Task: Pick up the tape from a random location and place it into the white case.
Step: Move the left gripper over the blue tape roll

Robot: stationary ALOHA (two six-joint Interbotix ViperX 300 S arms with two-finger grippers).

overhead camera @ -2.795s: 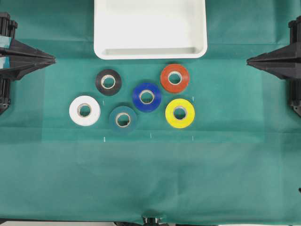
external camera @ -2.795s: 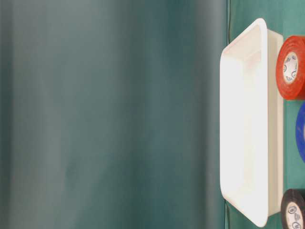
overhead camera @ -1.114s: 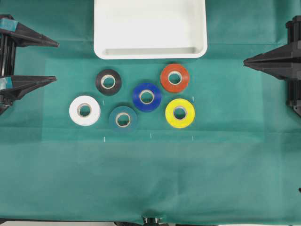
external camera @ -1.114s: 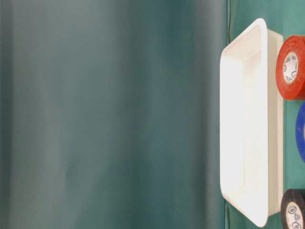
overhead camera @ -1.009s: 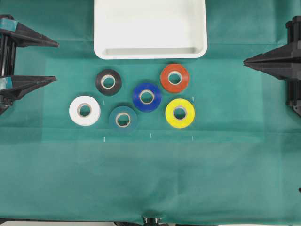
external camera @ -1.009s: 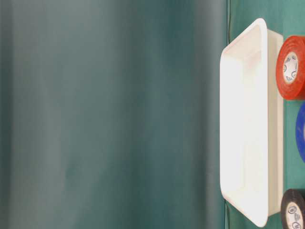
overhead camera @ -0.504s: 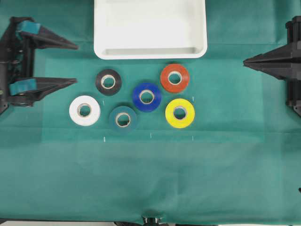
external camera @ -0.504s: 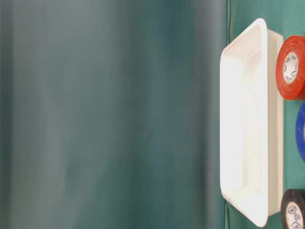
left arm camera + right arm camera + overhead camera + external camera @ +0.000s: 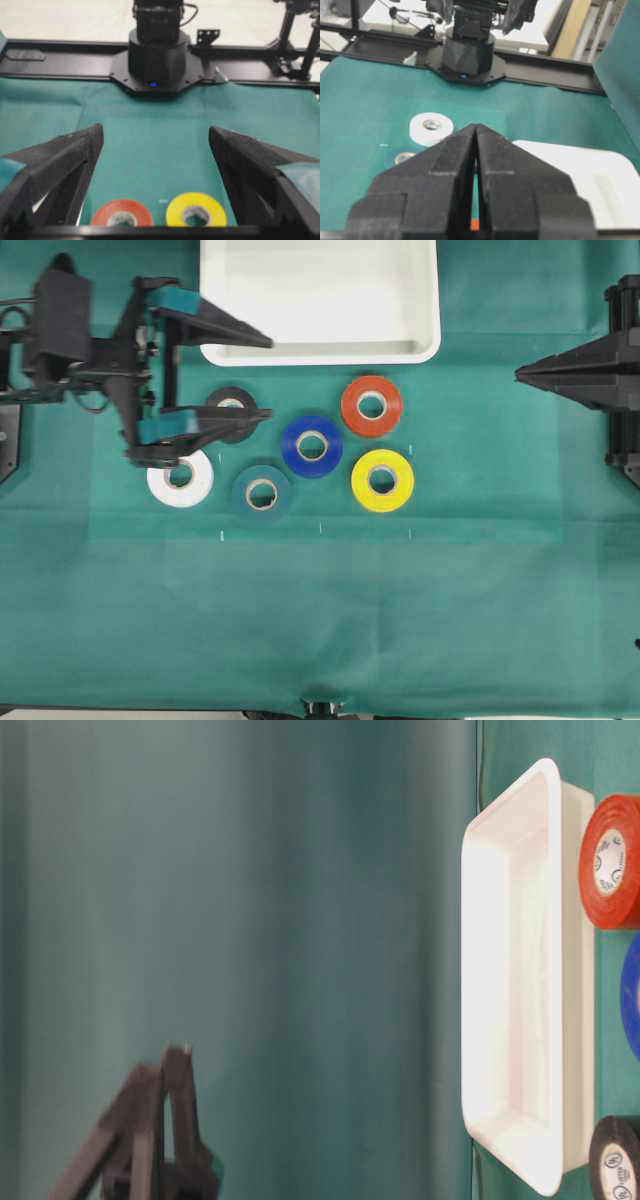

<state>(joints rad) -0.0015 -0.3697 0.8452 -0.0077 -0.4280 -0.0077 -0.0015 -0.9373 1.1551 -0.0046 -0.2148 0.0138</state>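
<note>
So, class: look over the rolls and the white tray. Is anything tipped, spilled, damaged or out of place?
Nothing stands out. All six rolls, including the blue tape, lie flat and apart on the green cloth. The white case sits square, with nothing visible in it. The left gripper is open; the right gripper is shut.

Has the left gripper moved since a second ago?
Yes. In the overhead view the left gripper, jaws open, has swung in from the left edge toward the rolls; one finger now overlaps the white case rim, the other the black roll.

The table cover (image 9: 330, 620) looks like matt green cloth (faintly creased); the white case (image 9: 320, 348) is smooth, slightly glossy plastic.
</note>
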